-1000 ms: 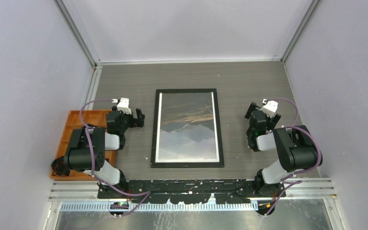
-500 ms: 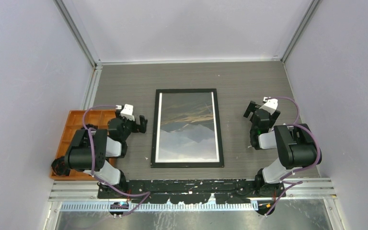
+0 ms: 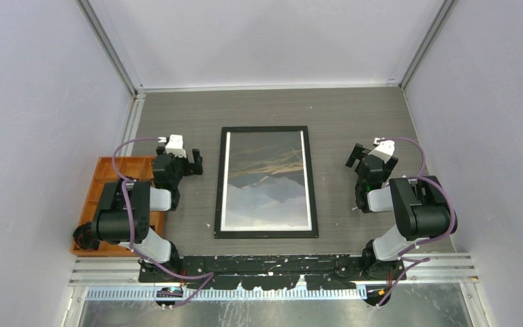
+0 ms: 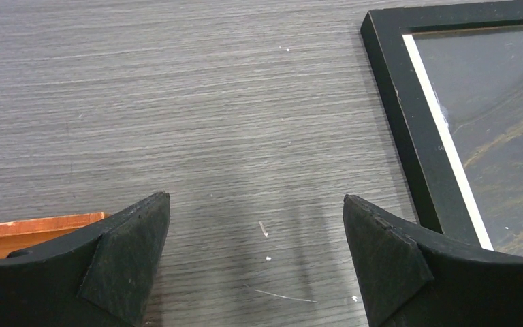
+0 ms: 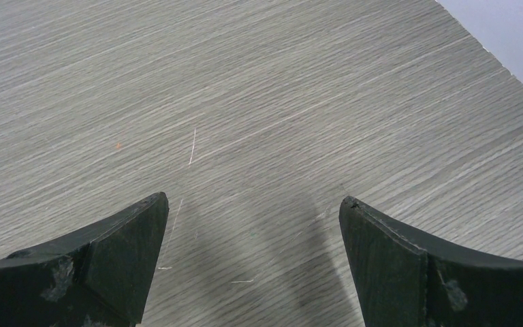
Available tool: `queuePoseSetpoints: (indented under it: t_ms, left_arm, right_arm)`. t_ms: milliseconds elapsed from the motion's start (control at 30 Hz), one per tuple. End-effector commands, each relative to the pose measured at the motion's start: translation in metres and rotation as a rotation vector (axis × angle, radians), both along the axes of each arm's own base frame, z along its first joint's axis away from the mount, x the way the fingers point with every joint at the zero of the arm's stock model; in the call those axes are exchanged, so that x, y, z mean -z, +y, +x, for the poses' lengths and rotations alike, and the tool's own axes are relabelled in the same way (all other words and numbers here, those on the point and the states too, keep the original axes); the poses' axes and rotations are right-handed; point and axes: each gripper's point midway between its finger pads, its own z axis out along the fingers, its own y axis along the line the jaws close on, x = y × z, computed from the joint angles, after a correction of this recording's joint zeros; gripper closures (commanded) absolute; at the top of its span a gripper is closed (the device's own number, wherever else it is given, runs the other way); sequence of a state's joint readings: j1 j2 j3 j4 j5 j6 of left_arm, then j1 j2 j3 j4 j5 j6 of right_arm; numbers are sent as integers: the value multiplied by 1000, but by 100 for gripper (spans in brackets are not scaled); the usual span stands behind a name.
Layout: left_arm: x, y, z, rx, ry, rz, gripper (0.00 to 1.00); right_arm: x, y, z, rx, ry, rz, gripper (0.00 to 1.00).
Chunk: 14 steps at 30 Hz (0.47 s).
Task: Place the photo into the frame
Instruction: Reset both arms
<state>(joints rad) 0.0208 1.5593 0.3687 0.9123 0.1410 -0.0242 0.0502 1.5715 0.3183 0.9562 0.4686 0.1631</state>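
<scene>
The frame [image 3: 265,129] lies flat in the middle of the table, black front up. Inside it sits the photo [image 3: 267,180], a dark mountain landscape with a white border. Its top left corner shows in the left wrist view as the frame [image 4: 408,129] around the photo [image 4: 504,116]. My left gripper [image 3: 178,157] hovers left of the frame, open, with only bare table between its fingers [image 4: 126,255]. My right gripper [image 3: 368,153] hovers right of the frame, open as well, nothing between its fingers [image 5: 119,252].
An orange tray [image 3: 99,178] sits at the table's left edge, partly under the left arm; its corner [image 4: 34,228] shows in the left wrist view. Grey walls enclose the table on three sides. The arm bases stand at the near edge.
The left gripper swung toward the frame half a second ago and has now pulled back up and left. The right gripper shifted slightly earlier and has held still since.
</scene>
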Motion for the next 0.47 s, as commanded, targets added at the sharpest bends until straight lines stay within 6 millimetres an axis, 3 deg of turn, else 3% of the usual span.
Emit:
queuePoseSetpoints:
  t_ms: [0,433]
  left_arm:
    - [-9,6,4,-31,-31,-2,0]
    - [-9,5,4,-31,-27,0,0]
  right_arm:
    - [-20,-1,10,5,-74,3,0]
    - [-20,-1,10,5,-74,3,0]
